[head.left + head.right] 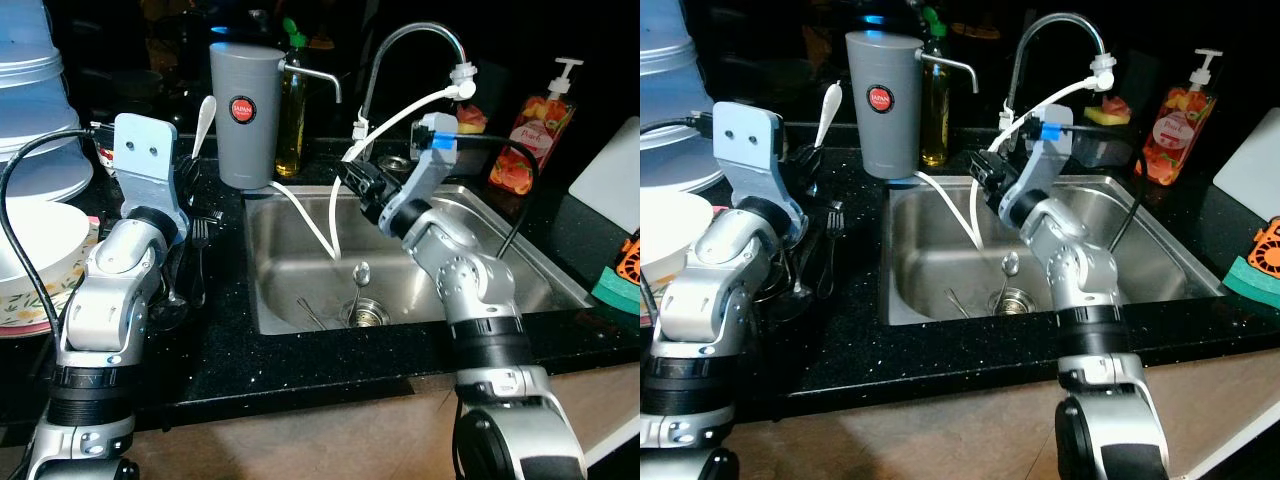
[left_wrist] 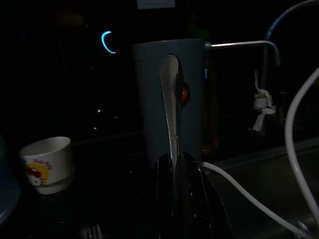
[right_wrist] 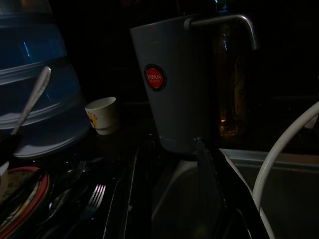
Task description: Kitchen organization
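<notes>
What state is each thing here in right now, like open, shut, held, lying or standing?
Left hand: shut on a spoon, held upright.
Right hand: open, holding nothing, over the sink.
Sink: no water, a spoon lying near the drain.
Faucet: not running.
Grey dispenser: standing upright.
Soap bottle: upright, pump on.
Fork: lying on the counter.

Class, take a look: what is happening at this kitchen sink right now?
A humanoid robot stands at a steel sink. Its left claw is shut on a spoon, held upright beside the grey dispenser. Its right claw is open over the sink. Another spoon lies near the drain.
</notes>
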